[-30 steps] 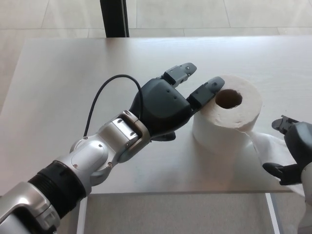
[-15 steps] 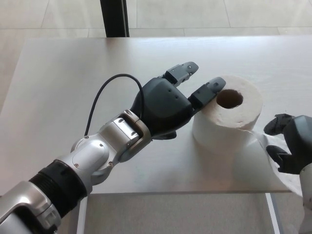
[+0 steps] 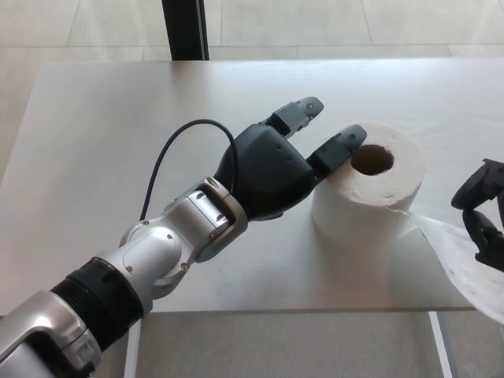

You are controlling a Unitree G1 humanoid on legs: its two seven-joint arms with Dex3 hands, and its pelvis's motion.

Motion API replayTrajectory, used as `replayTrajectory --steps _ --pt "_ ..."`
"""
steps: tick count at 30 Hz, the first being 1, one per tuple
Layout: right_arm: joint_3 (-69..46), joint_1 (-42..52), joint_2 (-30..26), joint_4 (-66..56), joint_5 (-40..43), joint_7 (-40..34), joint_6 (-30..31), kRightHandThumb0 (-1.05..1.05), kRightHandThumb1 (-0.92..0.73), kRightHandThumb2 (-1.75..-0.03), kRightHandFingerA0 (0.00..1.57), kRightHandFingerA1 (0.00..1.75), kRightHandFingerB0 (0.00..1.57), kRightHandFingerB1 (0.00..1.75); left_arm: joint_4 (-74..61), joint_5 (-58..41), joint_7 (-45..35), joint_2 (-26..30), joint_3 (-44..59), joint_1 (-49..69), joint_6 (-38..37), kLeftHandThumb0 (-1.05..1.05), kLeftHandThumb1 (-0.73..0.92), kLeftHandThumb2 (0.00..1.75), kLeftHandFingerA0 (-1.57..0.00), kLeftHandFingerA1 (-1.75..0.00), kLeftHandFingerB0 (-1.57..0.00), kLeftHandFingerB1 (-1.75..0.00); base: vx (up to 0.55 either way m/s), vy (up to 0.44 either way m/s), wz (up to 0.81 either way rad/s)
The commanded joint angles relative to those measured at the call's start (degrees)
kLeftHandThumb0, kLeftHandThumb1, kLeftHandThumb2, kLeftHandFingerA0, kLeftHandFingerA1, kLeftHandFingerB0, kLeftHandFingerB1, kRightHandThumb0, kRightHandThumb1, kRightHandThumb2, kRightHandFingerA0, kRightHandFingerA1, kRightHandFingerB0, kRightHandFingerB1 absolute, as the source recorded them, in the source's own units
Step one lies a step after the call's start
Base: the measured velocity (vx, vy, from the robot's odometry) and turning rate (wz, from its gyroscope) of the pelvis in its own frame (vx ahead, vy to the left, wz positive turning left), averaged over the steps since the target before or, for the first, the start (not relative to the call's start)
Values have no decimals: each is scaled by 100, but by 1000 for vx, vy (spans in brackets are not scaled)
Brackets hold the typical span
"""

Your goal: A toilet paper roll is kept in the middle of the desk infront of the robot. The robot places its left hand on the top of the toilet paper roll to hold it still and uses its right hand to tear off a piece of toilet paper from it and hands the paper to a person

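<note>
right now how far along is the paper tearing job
Done: the left hand has a fingertip on the top edge of the toilet paper roll, bracing it. In hand: the right hand is at the loose sheet, which looks attached to the roll. Left: tearing it off and passing it over; no person is in view.

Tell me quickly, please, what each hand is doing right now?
Left hand: open, one fingertip on the toilet paper roll.
Right hand: closing, by the loose sheet; whether it has hold of it cannot be told.
</note>
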Motion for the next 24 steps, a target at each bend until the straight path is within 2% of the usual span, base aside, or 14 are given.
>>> replayTrajectory --steps 1,2,3,4,5,6,7,9,10,11,14,15,22,24 --pt "63 92 -119 -222 -28 609 249 -45 -76 -63 54 115 44 34 35 235 -59 38 -55 44 111 -45 48 80 0 -13 -1 -2 0 0 0" --pt "130 21 -219 -250 -263 954 453 -53 -76 -62 33 44 31 30 66 272 -61 43 -64 28 136 -48 49 80 0 -13 0 0 0 0 0" --pt "155 -17 -273 -255 -356 1070 510 -56 -74 -63 21 37 25 29 76 270 -53 52 -60 19 118 -48 49 80 0 -13 0 0 0 0 0" --pt "182 -26 -336 -340 -427 1298 582 -34 -55 -108 3 52 0 47 90 272 -28 57 -58 18 110 -48 51 80 0 -13 0 -1 0 0 0" --pt "193 -64 -382 -444 -411 1651 717 -59 -73 -63 4 25 14 25 118 279 -13 66 -56 6 111 -48 49 79 0 -12 0 -1 0 0 0" --pt "224 -98 -502 -555 -479 2125 860 -76 -52 -87 0 15 2 25 97 329 -50 73 -70 1 161 -50 51 80 0 -12 0 0 0 0 0" --pt "244 -102 -589 -654 -499 2437 934 -83 -52 -83 0 6 6 11 106 319 -40 74 -64 -2 152 -45 56 64 0 -3 0 -11 0 0 0" --pt "376 -98 -850 -787 -726 3090 928 -82 -53 -84 0 9 3 6 81 304 -106 88 -35 -23 171 -48 48 79 0 -14 0 -4 0 0 0" --pt "417 -84 -921 -850 -725 3322 961 -70 -65 -60 0 0 0 17 89 289 -116 85 -26 -34 165 -49 50 80 0 -12 0 -1 0 0 0" --pt "442 -42 -954 -894 -700 3367 940 -84 -54 -86 0 8 9 3 104 285 -78 85 -23 -43 152 -48 48 80 0 -15 0 -2 0 0 0" --pt "548 54 -909 -982 -740 3507 1027 -81 -52 -81 0 0 2 5 110 299 -62 66 -23 -61 173 -47 48 81 0 -16 -1 -6 0 0 0" --pt "594 89 -892 -991 -786 3527 1034 -85 -53 -82 0 0 1 1 120 306 -78 47 -34 -60 187 -43 57 64 0 -7 0 -18 0 0 0" --pt "822 200 -619 -1058 -947 3560 1214 -83 -52 -85 0 10 2 3 165 344 7 66 -93 -32 132 -44 58 67 0 -3 0 -14 0 0 0" --pt "854 232 -562 -1061 -995 3542 1243 -70 -48 -74 0 0 0 11 147 336 -15 63 -88 -32 130 -45 57 66 0 -4 0 -15 0 0 0"
